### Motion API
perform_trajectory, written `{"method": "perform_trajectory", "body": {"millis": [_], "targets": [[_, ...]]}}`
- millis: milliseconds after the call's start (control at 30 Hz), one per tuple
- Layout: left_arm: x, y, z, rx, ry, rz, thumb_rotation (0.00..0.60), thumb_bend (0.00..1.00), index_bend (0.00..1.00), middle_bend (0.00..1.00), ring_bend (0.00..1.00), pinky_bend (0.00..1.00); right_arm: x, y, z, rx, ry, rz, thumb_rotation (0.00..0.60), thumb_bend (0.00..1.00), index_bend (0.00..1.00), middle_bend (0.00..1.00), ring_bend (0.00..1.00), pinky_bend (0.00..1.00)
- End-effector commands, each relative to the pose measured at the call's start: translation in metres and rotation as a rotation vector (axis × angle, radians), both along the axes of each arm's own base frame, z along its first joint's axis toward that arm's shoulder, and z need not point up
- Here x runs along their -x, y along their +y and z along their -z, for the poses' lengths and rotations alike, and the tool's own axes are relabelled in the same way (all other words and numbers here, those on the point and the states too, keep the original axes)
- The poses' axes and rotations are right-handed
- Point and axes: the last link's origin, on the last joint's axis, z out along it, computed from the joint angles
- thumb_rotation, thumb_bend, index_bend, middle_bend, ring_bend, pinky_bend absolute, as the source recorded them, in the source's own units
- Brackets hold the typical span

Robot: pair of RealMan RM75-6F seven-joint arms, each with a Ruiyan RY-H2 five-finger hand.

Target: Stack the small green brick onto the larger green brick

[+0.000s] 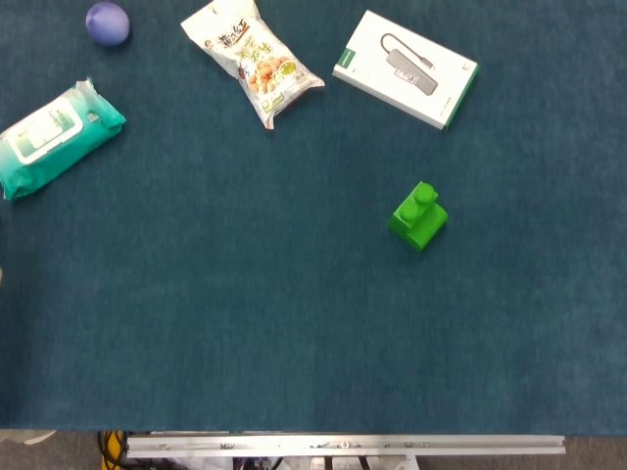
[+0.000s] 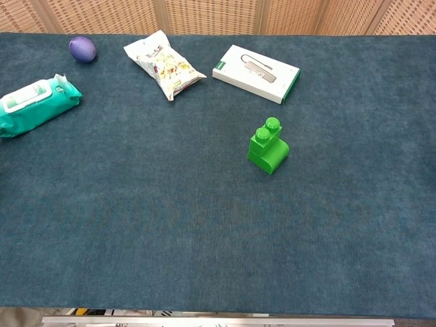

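The small green brick (image 1: 423, 195) (image 2: 268, 129) sits on top of the larger green brick (image 1: 419, 224) (image 2: 267, 153), on its far side, right of the table's middle. The pair stands alone on the blue cloth with nothing touching it. Neither hand shows in the head view or the chest view.
A white box (image 1: 406, 69) (image 2: 255, 73) lies behind the bricks. A snack bag (image 1: 252, 61) (image 2: 163, 64) lies at the back centre. A purple ball (image 1: 107, 23) (image 2: 82, 49) and a teal wipes pack (image 1: 55, 135) (image 2: 35, 105) lie at the far left.
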Motion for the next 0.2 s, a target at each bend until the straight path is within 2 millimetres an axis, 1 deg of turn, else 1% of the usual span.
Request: {"method": "perform_trajectory", "body": {"millis": [33,200], "targets": [[-0.0016,-0.0015,0.0017,0.002,0.003,0.004,0.600,0.23,0.09,0.21,0.21,0.20,0.0120,0.0173,-0.0091,0.015,-0.003,0.031,0.600,0.16,0.43,0.42,0.26,0.36],[-0.0042,-0.0027,0.0036,0.003,0.009,0.010,0.600,0.23,0.08,0.21,0.21,0.20,0.0175,0.0229,-0.0104,0.006,-0.017,0.040,0.600,0.16,0.44,0.42,0.26,0.36]]}}
